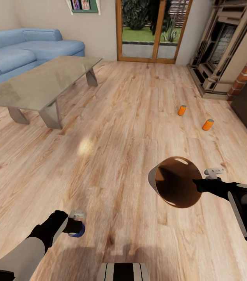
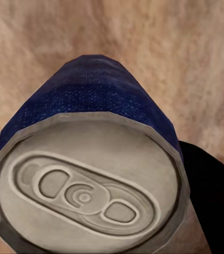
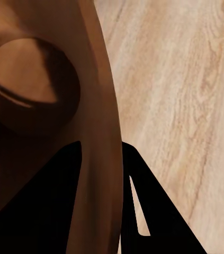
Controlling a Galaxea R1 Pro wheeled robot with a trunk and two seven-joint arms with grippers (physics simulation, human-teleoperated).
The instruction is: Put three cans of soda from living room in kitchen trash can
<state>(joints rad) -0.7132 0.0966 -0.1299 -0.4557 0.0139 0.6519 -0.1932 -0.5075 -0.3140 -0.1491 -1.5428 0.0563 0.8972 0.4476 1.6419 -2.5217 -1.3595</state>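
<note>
Your left end effector clamps blue can, near top. Right end effector pinches bin rim; bin tilted, looks empty. Two orange cans lie on floor ahead, near fireplace. None binned yet; kitchen trip pending.
</note>
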